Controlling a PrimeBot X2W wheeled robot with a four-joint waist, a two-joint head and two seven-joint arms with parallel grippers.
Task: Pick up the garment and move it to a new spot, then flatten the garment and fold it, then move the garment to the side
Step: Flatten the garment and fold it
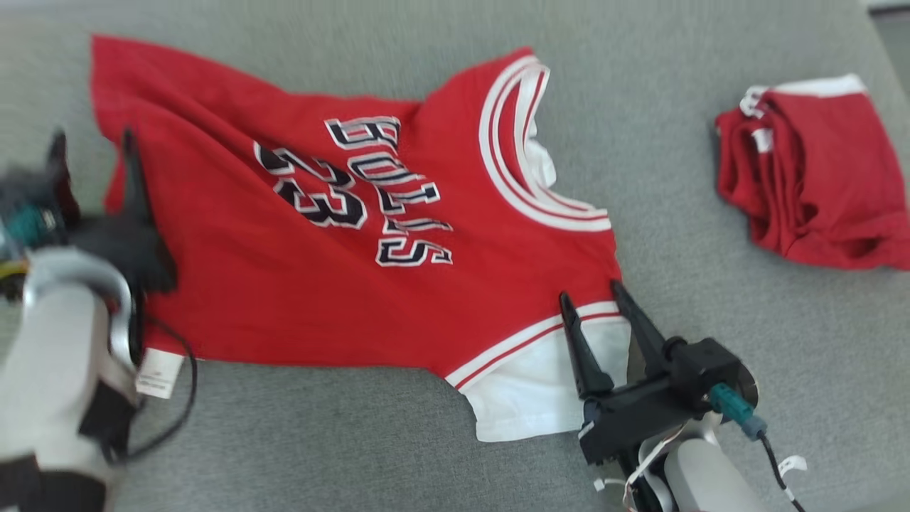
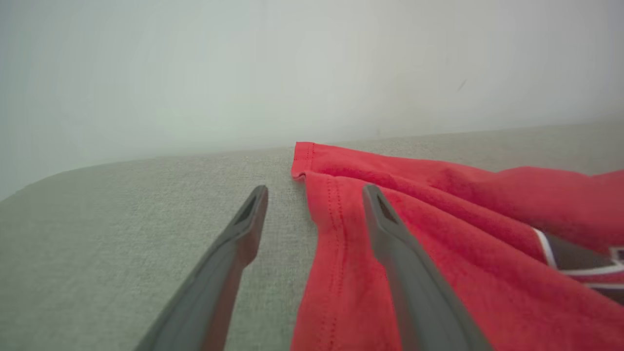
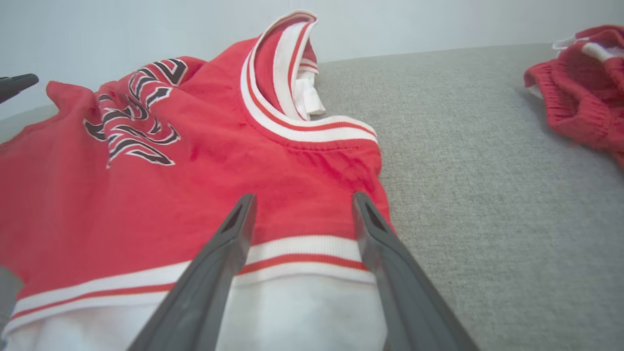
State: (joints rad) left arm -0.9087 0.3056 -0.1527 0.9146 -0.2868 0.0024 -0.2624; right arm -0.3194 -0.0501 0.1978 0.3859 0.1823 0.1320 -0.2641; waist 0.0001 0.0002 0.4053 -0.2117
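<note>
Head view: red Bulls jersey lies on grey upholstery, left gripper at its left hem, right gripper at its near sleeve (both spread wide).

A folded red cloth bundle lies on the grey cushion.
</note>
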